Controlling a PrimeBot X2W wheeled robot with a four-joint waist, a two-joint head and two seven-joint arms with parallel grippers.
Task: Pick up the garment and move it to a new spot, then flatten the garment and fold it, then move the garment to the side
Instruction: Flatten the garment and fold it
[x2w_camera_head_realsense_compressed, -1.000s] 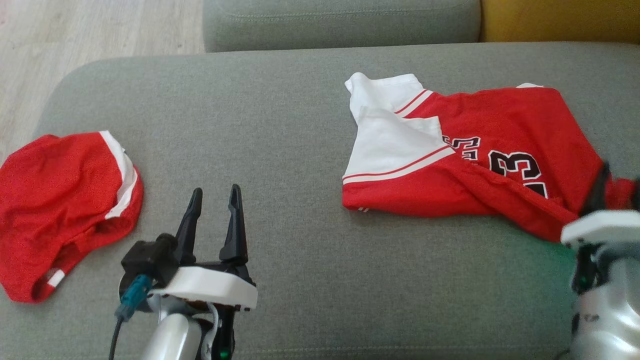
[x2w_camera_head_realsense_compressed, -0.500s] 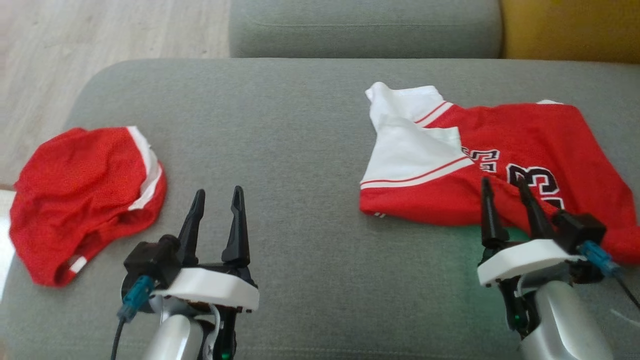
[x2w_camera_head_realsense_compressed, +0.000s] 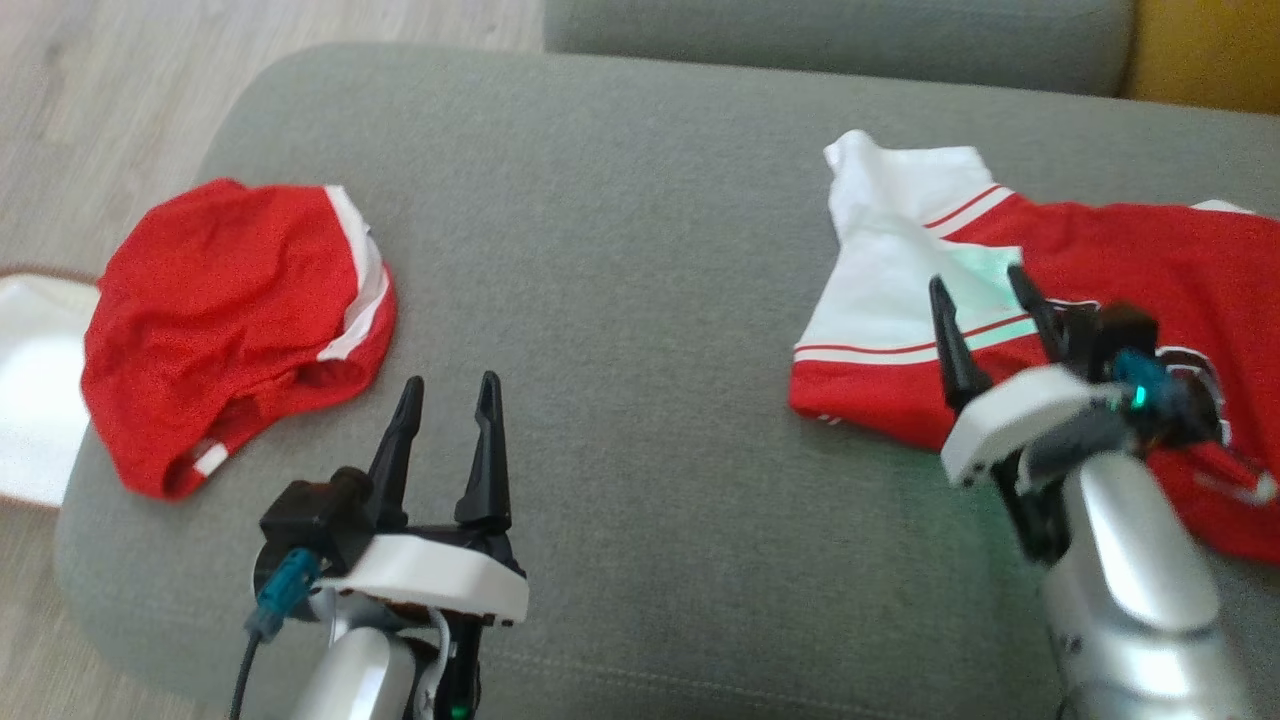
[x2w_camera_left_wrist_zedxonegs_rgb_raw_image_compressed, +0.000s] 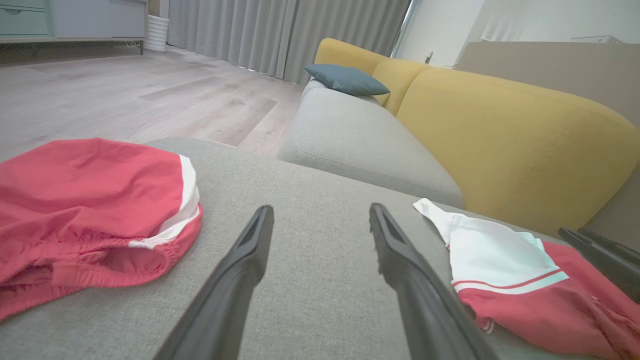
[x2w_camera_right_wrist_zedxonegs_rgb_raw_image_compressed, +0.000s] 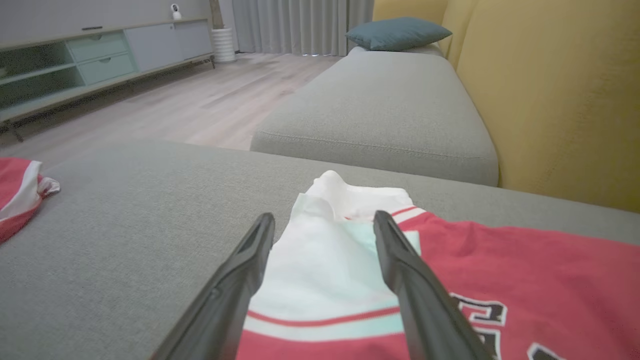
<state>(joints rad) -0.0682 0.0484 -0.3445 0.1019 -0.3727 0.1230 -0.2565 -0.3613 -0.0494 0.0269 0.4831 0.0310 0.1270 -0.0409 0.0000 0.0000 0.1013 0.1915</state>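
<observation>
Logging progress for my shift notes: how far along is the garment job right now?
Done: nothing clearly; the jersey lies rumpled, one white sleeve flapped over. In hand: nothing held; the right gripper hovers open over that sleeve, left gripper open over bare cushion. Left: grasp, flatten, fold, set aside.

Left gripper (x2w_camera_head_realsense_compressed: 452, 380) and right gripper (x2w_camera_head_realsense_compressed: 976, 275) have black fingers (x2w_camera_head_realsense_compressed: 487, 450), white mounts (x2w_camera_head_realsense_compressed: 440, 580), teal plugs (x2w_camera_head_realsense_compressed: 285, 590).

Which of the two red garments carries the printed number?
The jersey under the right gripper; the shorts on the left are plain red with white trim.
</observation>
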